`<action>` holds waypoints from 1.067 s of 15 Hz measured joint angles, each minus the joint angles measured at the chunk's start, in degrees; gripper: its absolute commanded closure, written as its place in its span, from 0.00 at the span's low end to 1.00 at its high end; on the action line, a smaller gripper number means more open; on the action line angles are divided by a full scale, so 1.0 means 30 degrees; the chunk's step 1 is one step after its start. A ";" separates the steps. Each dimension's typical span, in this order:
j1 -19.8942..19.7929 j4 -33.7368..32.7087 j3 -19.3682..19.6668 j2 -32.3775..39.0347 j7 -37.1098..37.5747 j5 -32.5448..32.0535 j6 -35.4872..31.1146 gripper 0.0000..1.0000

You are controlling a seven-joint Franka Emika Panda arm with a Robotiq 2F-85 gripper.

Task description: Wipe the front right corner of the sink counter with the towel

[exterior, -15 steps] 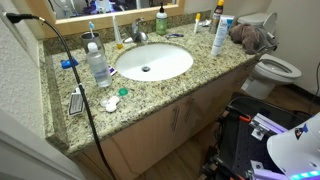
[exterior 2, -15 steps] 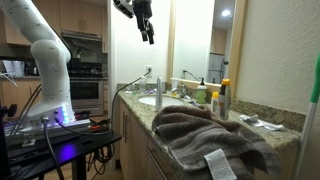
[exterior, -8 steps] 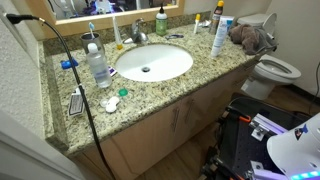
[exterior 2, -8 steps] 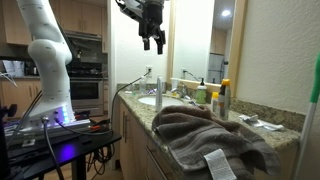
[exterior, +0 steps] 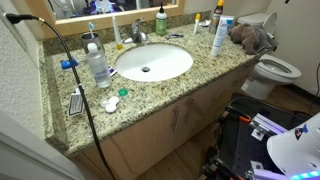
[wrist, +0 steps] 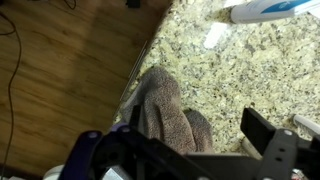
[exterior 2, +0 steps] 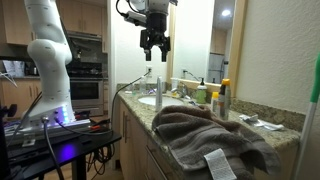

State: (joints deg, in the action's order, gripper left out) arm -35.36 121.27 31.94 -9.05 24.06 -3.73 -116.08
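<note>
The towel (wrist: 165,100) is seen in the wrist view as a bunched grey-brown heap on the speckled granite tabletop (wrist: 240,70), close to the edge beyond which wooden floor shows. The end effector (wrist: 175,132) is framed directly over it, with the fingers set wide apart and nothing held between them; one finger (wrist: 92,140) stands to one side of the heap and the other to the opposite side.

The long axis of the heap runs from top to bottom of the wrist view, roughly across the line joining the fingers. A closing stroke would therefore be made across its narrower width.

In an exterior view the end effector (exterior 2: 155,42) hangs high above the tabletop, well apart from the towel (exterior 2: 205,130), which fills the foreground. In an exterior view taken from above, the towel (exterior: 250,37) is found at the end of the tabletop (exterior: 150,95) beside the toilet (exterior: 275,68), just past a white bottle (exterior: 218,38) and well apart from the sink basin (exterior: 152,62). The end effector is not shown there.

The coming move is judged to be a descent that is mostly straight down, with little sideways correction needed. Since only one arm is present, no choice of side arises. The towel has not yet been grasped, and the corner is not yet wiped.
</note>
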 measured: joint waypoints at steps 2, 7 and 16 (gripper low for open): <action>0.0075 0.0209 -0.0144 0.0237 0.0065 -0.0462 -0.0543 0.00; 0.0087 0.0223 -0.0161 0.3111 0.0915 0.0160 -0.4043 0.00; 0.0084 -0.1543 0.1060 0.8253 0.2666 -0.0026 -0.5654 0.00</action>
State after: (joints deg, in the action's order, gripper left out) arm -35.10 116.64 35.12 15.71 32.06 -3.81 -133.04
